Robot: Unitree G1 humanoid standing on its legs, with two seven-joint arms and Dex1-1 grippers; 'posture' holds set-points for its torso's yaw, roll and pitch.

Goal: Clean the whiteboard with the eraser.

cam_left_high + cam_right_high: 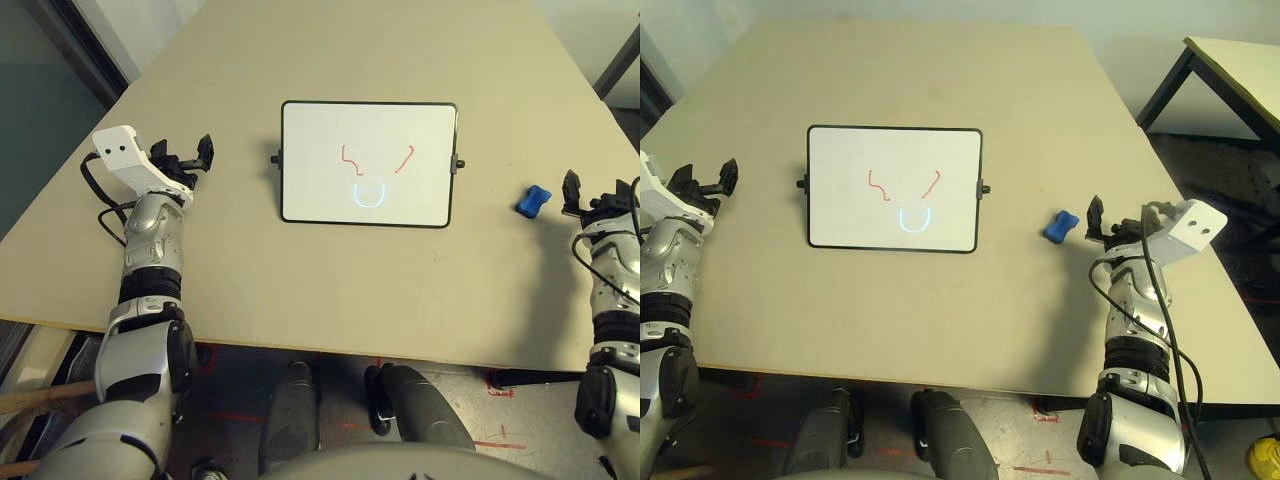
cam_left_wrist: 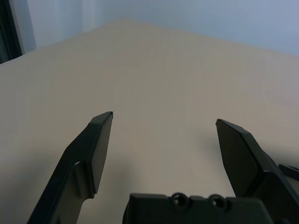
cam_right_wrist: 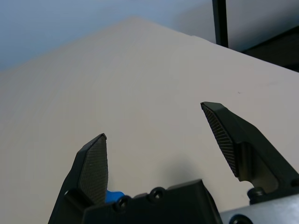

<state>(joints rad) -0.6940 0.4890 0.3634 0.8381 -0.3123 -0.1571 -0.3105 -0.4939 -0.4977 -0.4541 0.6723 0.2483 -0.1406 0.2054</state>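
2 marks, both red strokes, sit on the whiteboard [image 1: 367,163] at mid-table. Well to its right lies the eraser [image 1: 1061,226], just beside the right gripper [image 1: 1112,223], whose fingers are spread and empty. The left gripper [image 1: 185,160], also spread, waits left of the board. Risk: a low, offset approach could nudge the small block away, and wiping might slide the unheld board.

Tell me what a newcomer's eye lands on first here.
The white whiteboard with a thin black frame stands mid-table, bearing two red squiggles. To its right sits the small bright blue eraser, just beside the open right gripper.
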